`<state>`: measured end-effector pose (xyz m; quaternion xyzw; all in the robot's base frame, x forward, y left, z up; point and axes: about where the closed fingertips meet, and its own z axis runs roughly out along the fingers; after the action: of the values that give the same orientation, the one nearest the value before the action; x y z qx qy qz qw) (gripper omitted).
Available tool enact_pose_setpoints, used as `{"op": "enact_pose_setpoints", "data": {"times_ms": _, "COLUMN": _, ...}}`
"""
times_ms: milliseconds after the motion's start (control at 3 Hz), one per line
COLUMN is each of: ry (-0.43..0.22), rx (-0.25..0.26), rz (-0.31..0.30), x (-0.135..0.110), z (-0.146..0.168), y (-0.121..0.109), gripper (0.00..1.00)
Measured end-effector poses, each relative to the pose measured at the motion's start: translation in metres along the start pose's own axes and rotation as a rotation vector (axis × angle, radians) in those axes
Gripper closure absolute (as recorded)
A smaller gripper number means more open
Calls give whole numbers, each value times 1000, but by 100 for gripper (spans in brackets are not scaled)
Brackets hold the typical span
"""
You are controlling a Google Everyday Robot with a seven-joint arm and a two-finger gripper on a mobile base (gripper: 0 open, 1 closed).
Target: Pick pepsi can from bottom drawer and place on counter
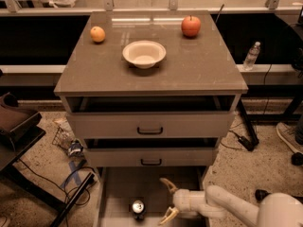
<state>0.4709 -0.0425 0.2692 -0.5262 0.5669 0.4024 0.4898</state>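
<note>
The pepsi can (138, 208) stands upright on the floor of the bottom drawer (113, 193), which is pulled out at the bottom of the view; its shiny silver top faces up. My gripper (168, 200) is inside the drawer just right of the can, a small gap away, fingers open and spread one above the other, empty. The white arm enters from the lower right. The counter (199, 65) is the grey-brown cabinet top above the drawers.
On the counter stand a white bowl (144, 54), an orange (97, 34) at the back left and a red apple (191, 26) at the back right. Two upper drawers with black handles (150, 131) are slightly open. A clear bottle (251, 56) stands behind right. Cables and clutter lie left.
</note>
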Motion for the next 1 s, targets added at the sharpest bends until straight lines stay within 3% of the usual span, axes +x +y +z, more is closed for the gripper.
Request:
{"op": "enact_pose_setpoints", "data": {"times_ms": 333, "ry": -34, "rx": -95, "rz": -33, "x": 5, "z": 60, "y": 9, "gripper": 0}}
{"op": "enact_pose_setpoints", "data": {"times_ms": 667, "ry": -34, "rx": -95, "rz": -33, "x": 5, "z": 60, "y": 9, "gripper": 0}}
{"op": "enact_pose_setpoints", "data": {"times_ms": 1000, "ry": -11, "rx": -117, "rz": -24, "x": 21, "z": 80, "y": 9, "gripper": 0}}
